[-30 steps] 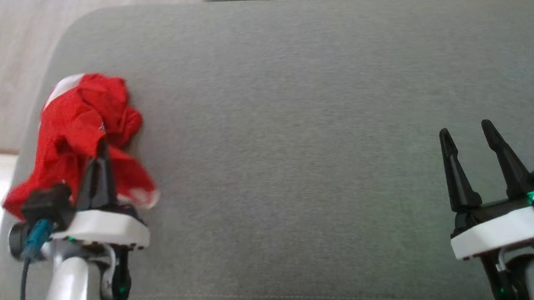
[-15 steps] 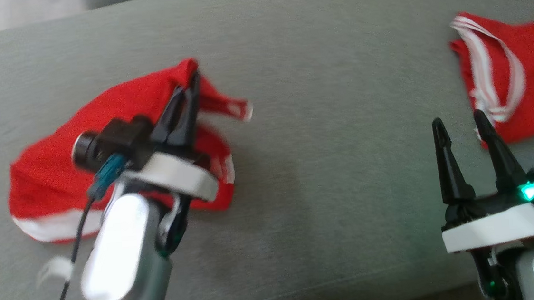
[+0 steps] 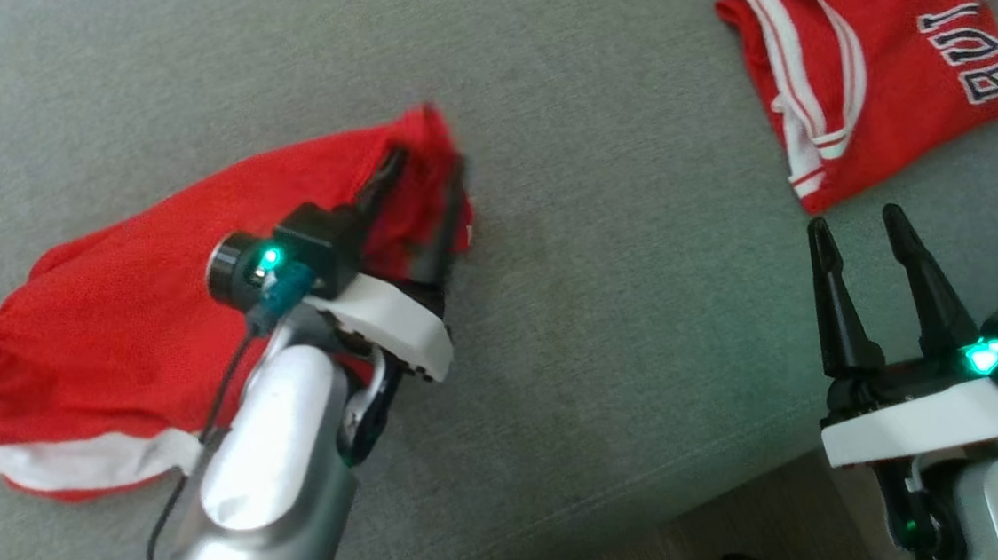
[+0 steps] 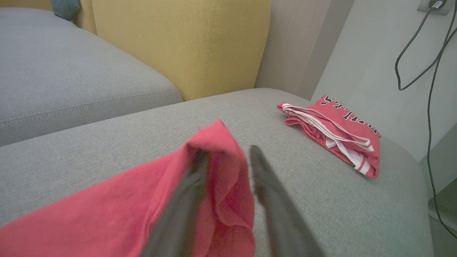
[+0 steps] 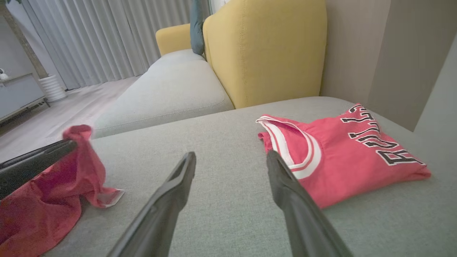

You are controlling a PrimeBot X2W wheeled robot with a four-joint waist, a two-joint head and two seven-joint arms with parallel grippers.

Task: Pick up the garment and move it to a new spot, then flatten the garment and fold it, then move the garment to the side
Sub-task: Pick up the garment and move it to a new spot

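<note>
The red garment [image 3: 111,328] with a white hem lies stretched out on the grey sofa cushion [image 3: 603,245]. My left gripper [image 3: 427,163] is at the garment's right end with its fingers apart. In the left wrist view the cloth [image 4: 107,210] drapes over one finger of my left gripper [image 4: 228,151] and bunches between the two. My right gripper [image 3: 860,229] stands open over bare cushion at the lower right and holds nothing. The right wrist view shows my right gripper [image 5: 230,160] open, with the garment [image 5: 43,200] at its left.
A folded red jersey [image 3: 874,63] with white trim and black letters lies at the cushion's far right, just beyond my right fingertips. The cushion's front edge [image 3: 660,516] runs diagonally, with floor below. A yellow armrest [image 5: 264,50] and a second grey seat [image 5: 167,85] stand behind.
The head camera has swung right, bringing the folded jersey into view. My left gripper has pulled the crumpled garment out long, and its fingers, shut before, now stand apart. The right gripper stays open.
</note>
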